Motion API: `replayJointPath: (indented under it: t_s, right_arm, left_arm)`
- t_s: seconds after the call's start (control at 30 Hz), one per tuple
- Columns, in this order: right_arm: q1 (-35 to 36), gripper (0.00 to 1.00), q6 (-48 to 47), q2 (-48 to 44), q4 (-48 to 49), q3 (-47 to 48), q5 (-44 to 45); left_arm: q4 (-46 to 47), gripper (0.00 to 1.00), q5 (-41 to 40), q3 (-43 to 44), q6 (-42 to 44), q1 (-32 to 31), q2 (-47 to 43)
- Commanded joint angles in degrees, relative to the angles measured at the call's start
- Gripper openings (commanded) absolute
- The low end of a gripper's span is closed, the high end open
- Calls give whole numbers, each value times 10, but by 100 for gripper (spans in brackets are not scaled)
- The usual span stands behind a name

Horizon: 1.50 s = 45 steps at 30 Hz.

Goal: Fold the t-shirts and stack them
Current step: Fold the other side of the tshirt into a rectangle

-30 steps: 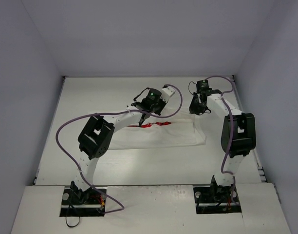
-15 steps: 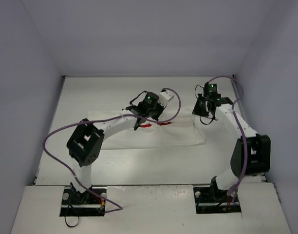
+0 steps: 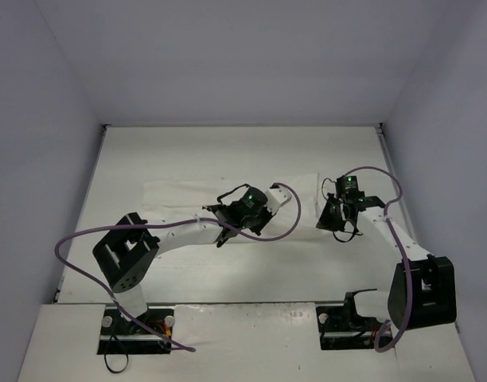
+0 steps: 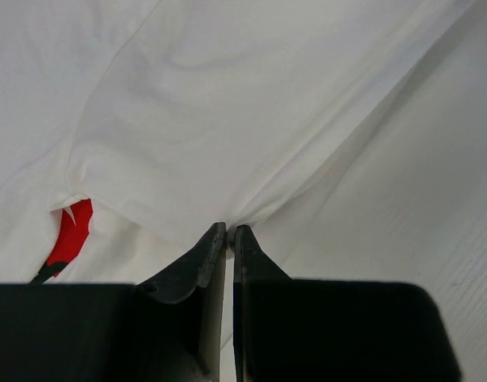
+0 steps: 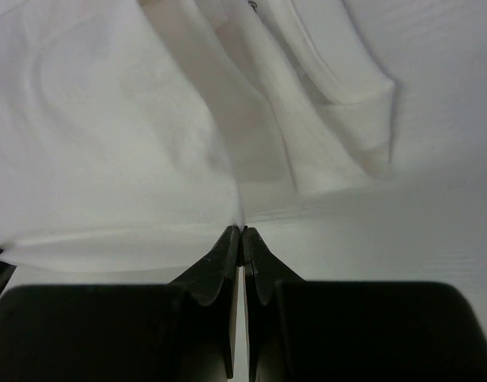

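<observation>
The white t-shirt lies spread across the middle of the table. In the left wrist view a bit of its red graphic peeks from under a folded layer of the t-shirt. My left gripper sits at the shirt's near edge, and its fingertips are shut on a fold of the fabric. My right gripper is at the shirt's right end, shut on a pinch of the t-shirt at its tips. A sleeve hem lies just beyond it.
The white table is enclosed by pale walls on the left, back and right. Both arms' purple cables loop above the surface. The arm bases stand at the near edge.
Both grippers have moved from the far side toward the near edge, drawing the shirt fabric with them. In the top view the red graphic is now covered.
</observation>
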Motion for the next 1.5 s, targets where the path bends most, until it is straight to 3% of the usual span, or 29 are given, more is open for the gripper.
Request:
replayJointPath:
  t_s: [0.0, 0.33, 0.53, 0.9, 1.03, 1.1, 1.23, 1.33, 1.47]
  right_arm:
    - [-2, 0, 24, -33, -8, -13, -9]
    - [9, 0, 76, -63, -45, 2, -16]
    - [8, 0, 79, -16, -47, 34, -1]
    - [4, 7, 68, 159, -50, 193, -20]
    - [0, 6, 57, 231, -50, 267, -5]
    - [-5, 0, 52, 283, -49, 314, 10]
    - [-4, 0, -11, 312, -49, 380, 16]
    - [6, 0, -128, 298, -45, 376, 3]
    - [52, 17, -256, 209, -6, 307, 40]
  left_arm:
    - [16, 0, -30, 7, -3, 2, -28]
    - [5, 0, -55, 19, 36, 5, -34]
    - [10, 0, -57, 35, 50, 14, -29]
    - [27, 0, -28, 122, 83, 96, 45]
    - [23, 0, -5, 167, 88, 114, 94]
    - [15, 0, 1, 211, 88, 120, 138]
    - [7, 0, 12, 249, 82, 127, 170]
    - [6, 0, 25, 256, 73, 134, 175]
    - [1, 0, 50, 258, 52, 143, 174]
